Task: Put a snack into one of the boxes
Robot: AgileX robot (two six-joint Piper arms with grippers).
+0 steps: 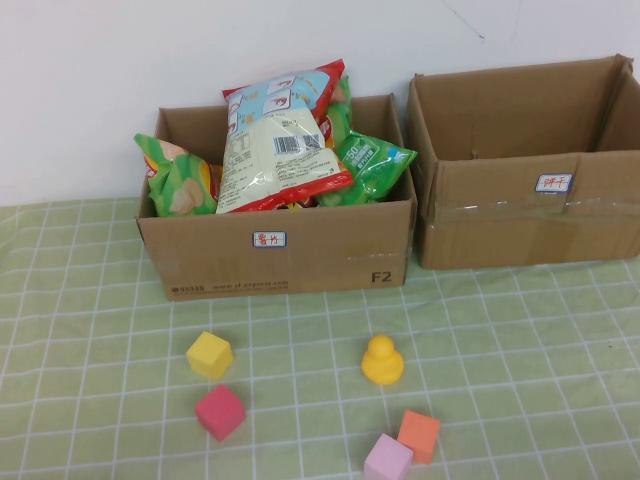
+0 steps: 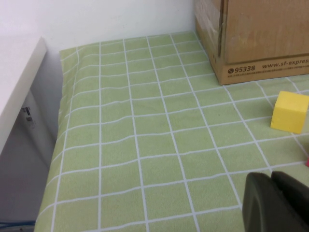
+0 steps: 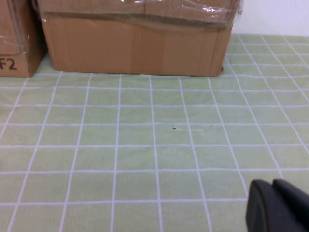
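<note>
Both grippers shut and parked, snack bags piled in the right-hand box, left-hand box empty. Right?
Wrong boxes. The high view shows the snack bags in the left box; the right box shows none. Left gripper and right gripper are shut, well above the tablecloth.

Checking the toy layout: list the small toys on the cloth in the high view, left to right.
Yellow block → red block → yellow duck → pink block → orange block. Neither gripper shows in this view.

Matt cardboard boxes (image 1: 275, 255), glossy plastic snack bags (image 1: 280, 150), woven-looking checked cloth (image 1: 500, 330)
</note>
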